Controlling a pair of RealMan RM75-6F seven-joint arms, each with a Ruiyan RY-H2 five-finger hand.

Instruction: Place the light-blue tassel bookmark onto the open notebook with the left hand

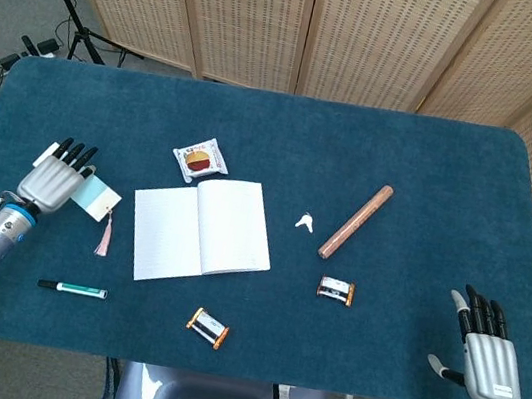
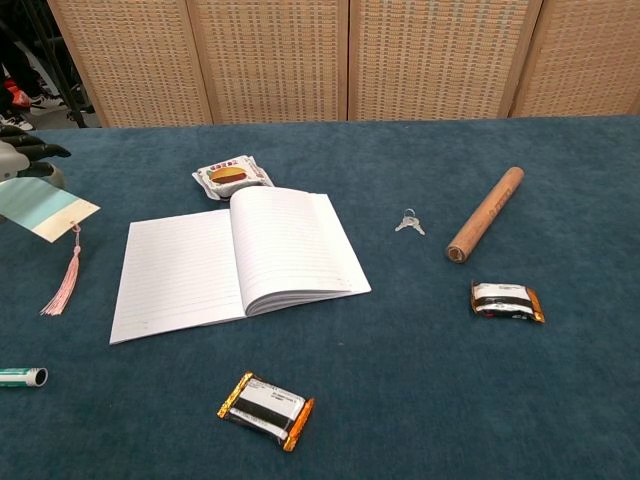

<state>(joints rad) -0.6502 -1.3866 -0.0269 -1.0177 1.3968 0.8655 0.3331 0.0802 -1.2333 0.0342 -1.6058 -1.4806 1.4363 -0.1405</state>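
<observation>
My left hand (image 1: pixel 54 179) holds the light-blue bookmark (image 1: pixel 96 199) at the table's left side, lifted a little off the cloth. Its pink tassel (image 1: pixel 104 238) hangs down from the card's cream end. In the chest view the bookmark (image 2: pixel 46 208) sits at the far left edge with the tassel (image 2: pixel 63 286) dangling, and only the fingertips (image 2: pixel 30 152) of the left hand show. The open notebook (image 1: pixel 200 230) lies flat near the middle, to the right of the bookmark. My right hand (image 1: pixel 485 351) rests open at the front right corner, holding nothing.
A snack packet (image 1: pixel 200 160) lies just behind the notebook. Keys (image 1: pixel 304 222) and a brown tube (image 1: pixel 355 221) lie to its right. Two wrapped bars (image 1: pixel 336 291) (image 1: pixel 207 328) and a teal pen (image 1: pixel 73 288) lie toward the front edge.
</observation>
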